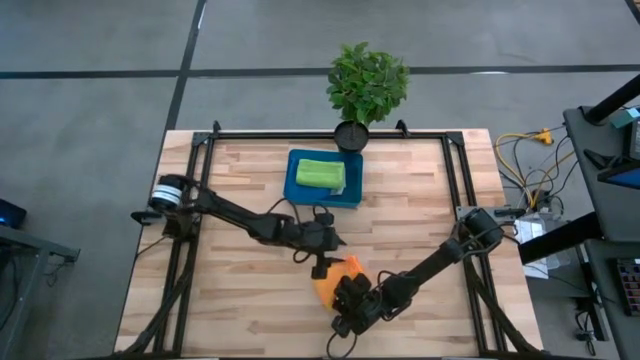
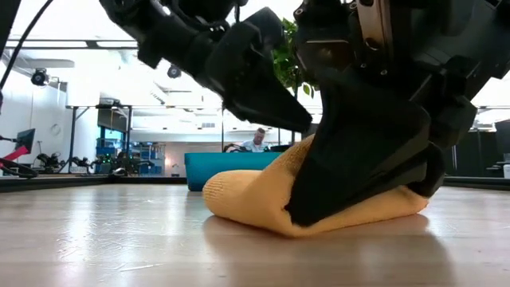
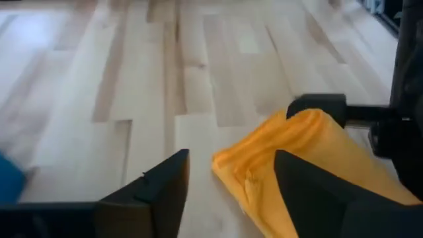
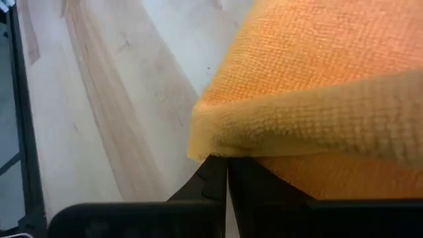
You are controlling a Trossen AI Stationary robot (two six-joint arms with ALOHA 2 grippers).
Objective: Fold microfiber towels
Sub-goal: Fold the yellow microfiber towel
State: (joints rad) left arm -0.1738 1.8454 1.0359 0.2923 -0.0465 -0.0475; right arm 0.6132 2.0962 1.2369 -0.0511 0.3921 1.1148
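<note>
Two grippers are seen at one orange towel (image 1: 335, 277) near the table's (image 1: 250, 300) front edge.

The right gripper (image 1: 352, 305), fingers pressed together, is laid on the cloth, apparently to pin the fold; the left gripper (image 3: 228, 188) is held spread just beside it. A green towel (image 1: 320, 174) lies folded in the blue tray (image 1: 296, 191).

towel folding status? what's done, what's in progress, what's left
Done: a lime green towel lies folded in the blue tray.
In hand: the orange towel sits doubled over on the table. The right gripper is shut on its edge and pressing it down; the left gripper is open just above it.
Left: finishing the orange fold. No other towels are in view, so I can't say how many remain.
</note>
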